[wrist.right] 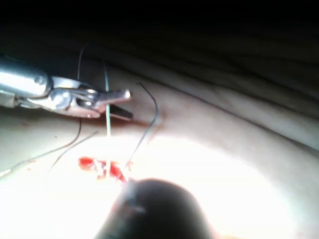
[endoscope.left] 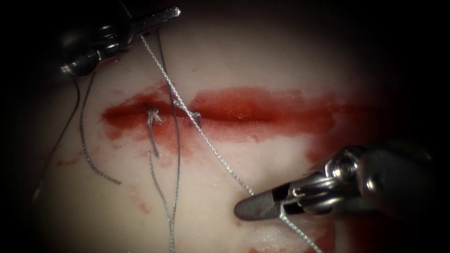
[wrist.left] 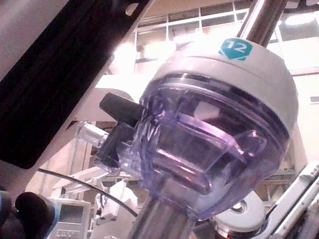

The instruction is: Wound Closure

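Note:
The tissue [endoscope.left: 262,61] has a cut [endoscope.left: 234,110] running left to right, wet with red fluid. A tied knot [endoscope.left: 153,115] with short tails sits at the cut's left end. A pale thread [endoscope.left: 213,152] crosses the cut at a second stitch [endoscope.left: 194,115]. It runs taut from my left tool [endoscope.left: 166,16], whose jaws stand open around its upper end above the cut. Its lower end is held below the cut by my right tool [endoscope.left: 253,208], shut on it. In the right wrist view the left tool's jaws are open around the thread [wrist.right: 107,117] above the red cut [wrist.right: 102,167].
Darker loose strands [endoscope.left: 177,168] hang down across the cut to the picture's lower edge. Another strand [endoscope.left: 89,154] curls at the left. Red fluid stains the tissue at the lower right [endoscope.left: 328,241]. A clear purple port housing [wrist.left: 199,149] sits on a metal shaft.

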### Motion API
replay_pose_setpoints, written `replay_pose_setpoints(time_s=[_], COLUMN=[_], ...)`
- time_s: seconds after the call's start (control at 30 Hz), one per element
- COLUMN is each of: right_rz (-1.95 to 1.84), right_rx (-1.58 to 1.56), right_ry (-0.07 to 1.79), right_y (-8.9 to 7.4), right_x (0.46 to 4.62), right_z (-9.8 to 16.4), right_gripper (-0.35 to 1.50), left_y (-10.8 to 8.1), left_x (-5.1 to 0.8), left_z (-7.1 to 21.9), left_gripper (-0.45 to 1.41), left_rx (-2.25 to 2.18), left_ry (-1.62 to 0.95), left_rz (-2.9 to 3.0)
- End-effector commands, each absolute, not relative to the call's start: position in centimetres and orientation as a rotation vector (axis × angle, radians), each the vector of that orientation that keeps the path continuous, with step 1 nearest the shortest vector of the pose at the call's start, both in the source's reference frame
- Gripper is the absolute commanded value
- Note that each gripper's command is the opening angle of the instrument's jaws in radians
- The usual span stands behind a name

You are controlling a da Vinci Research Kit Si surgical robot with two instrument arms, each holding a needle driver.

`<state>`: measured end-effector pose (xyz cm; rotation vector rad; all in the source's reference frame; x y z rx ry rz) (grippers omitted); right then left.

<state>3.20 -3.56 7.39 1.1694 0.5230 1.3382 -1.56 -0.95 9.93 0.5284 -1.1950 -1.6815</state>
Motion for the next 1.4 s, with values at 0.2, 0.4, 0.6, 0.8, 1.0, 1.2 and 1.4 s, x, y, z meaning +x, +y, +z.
replay_pose_setpoints(time_s=[0.2, 0.4, 0.6, 0.8, 1.0, 1.2, 1.4], right_rz=[1.333, 1.346, 1.36, 1.305, 1.292, 1.288, 1.268], right_rx=[1.17, 1.16, 1.123, 1.14, 1.086, 1.037, 1.003], right_ry=[0.528, 0.539, 0.673, 0.849, 0.969, 0.973, 0.889], right_y=[-3.5, -3.4, -3.3, -3.1, -2.7, -2.8, -2.6], right_x=[3.27, 3.21, 3.25, 3.17, 3.16, 3.29, 3.08], right_z=[7.4, 7.4, 7.3, 7.1, 6.9, 7.0, 7.1], right_gripper=[-0.35, -0.35, 0.52, 1.01, 0.98, 0.74, 0.64], left_y=[-0.8, -1.0, -1.4, -1.8, -2.3, -2.8, -3.1], left_x=[-1.51, -1.38, -1.38, -1.78, -2.47, -2.98, -3.11], left_z=[9.8, 9.7, 9.9, 9.8, 9.5, 9.1, 9.1], left_gripper=[0.88, -0.45, -0.45, -0.45, -0.45, -0.45, -0.45], left_rx=[0.569, 0.744, 0.884, 1.021, 1.183, 1.275, 1.247], left_ry=[-1.194, -1.172, -1.126, -1.033, -0.957, -0.906, -0.8], left_rz=[-1.7, -1.622, -1.572, -1.459, -1.277, -1.151, -1.075])
